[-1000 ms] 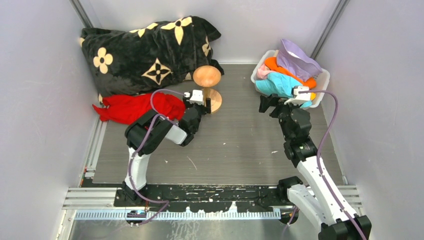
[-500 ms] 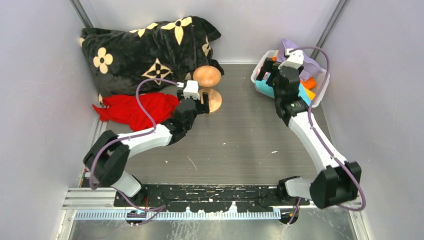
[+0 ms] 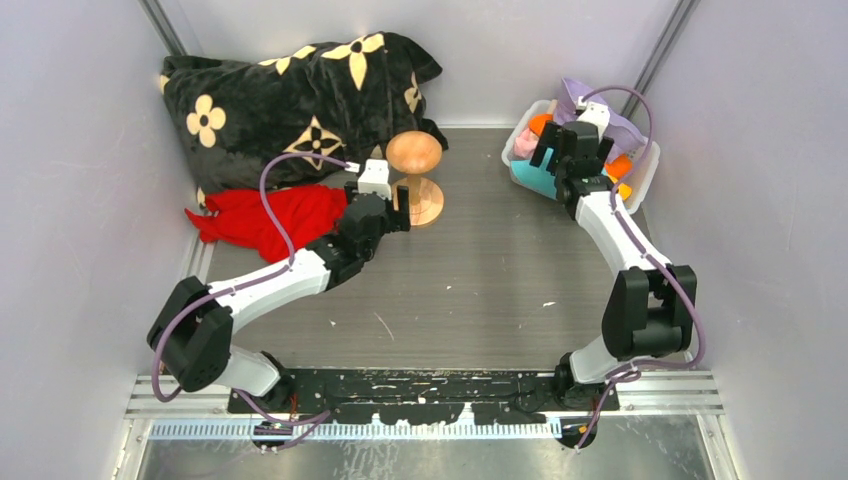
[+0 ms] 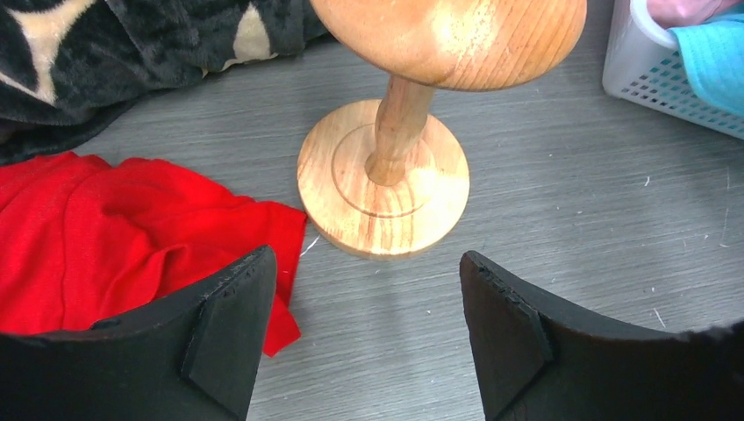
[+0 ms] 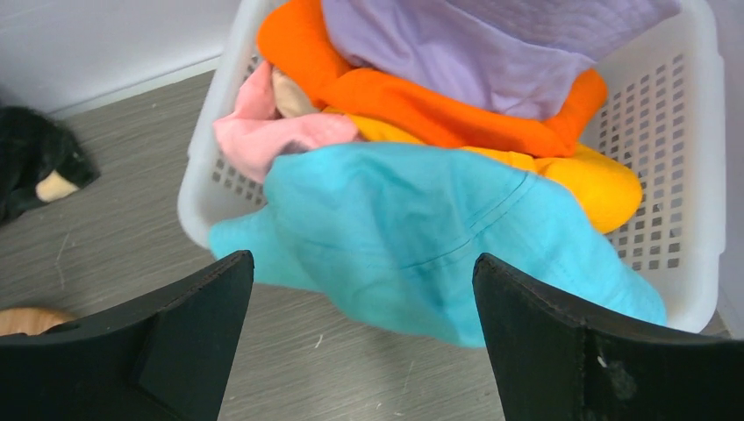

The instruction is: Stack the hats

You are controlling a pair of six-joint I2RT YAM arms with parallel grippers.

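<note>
The hats lie piled in a white basket at the far right. The teal hat hangs over the basket's near rim, with the yellow, orange, pink and lavender hats behind it; the beige one barely shows. My right gripper is open and empty, just in front of the teal hat. In the top view it hovers over the basket. My left gripper is open and empty, just short of the wooden hat stand, which also shows in the top view.
A flat red cloth lies left of the stand's base, beside my left finger. A black plush blanket with cream flowers fills the far left corner. Grey walls close in both sides.
My right arm has stretched forward and its gripper now sits over the basket. My left gripper has risen near the wooden stand. Nothing was picked up.
</note>
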